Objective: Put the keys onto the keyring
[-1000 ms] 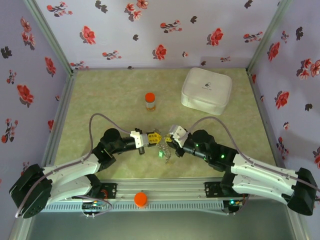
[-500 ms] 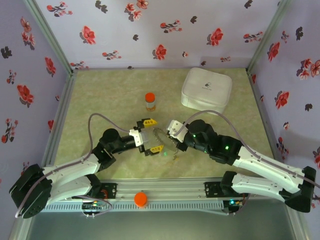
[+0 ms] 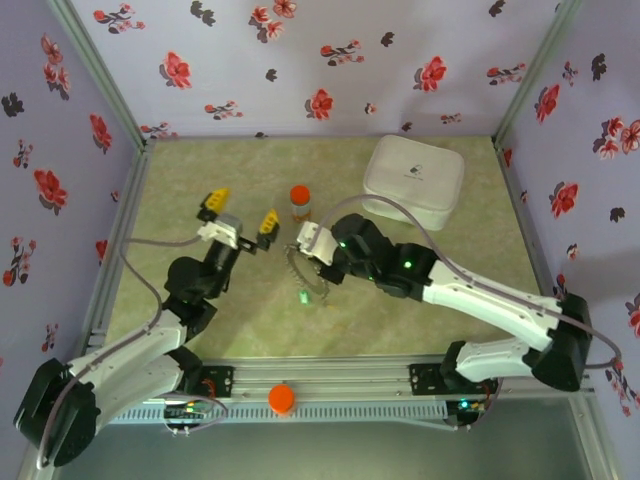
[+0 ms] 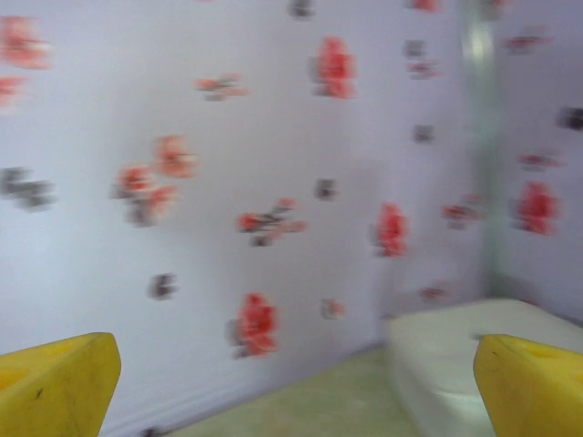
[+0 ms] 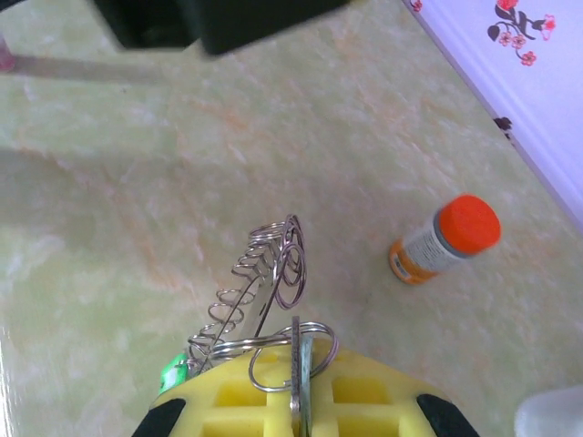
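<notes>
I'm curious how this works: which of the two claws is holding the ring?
The right claw, pinched shut on the keyring near the bottle; the left claw is spread wide and holds nothing.

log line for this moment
left gripper: open, empty | right gripper: shut on keyring | green key: at keyring

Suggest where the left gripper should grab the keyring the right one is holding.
Probably the free end of the keyring, sticking out past the shut right gripper. Bring the open left gripper in from its own side, across the thin edge. The near end is clamped, with a green key hanging at the free end.
</notes>
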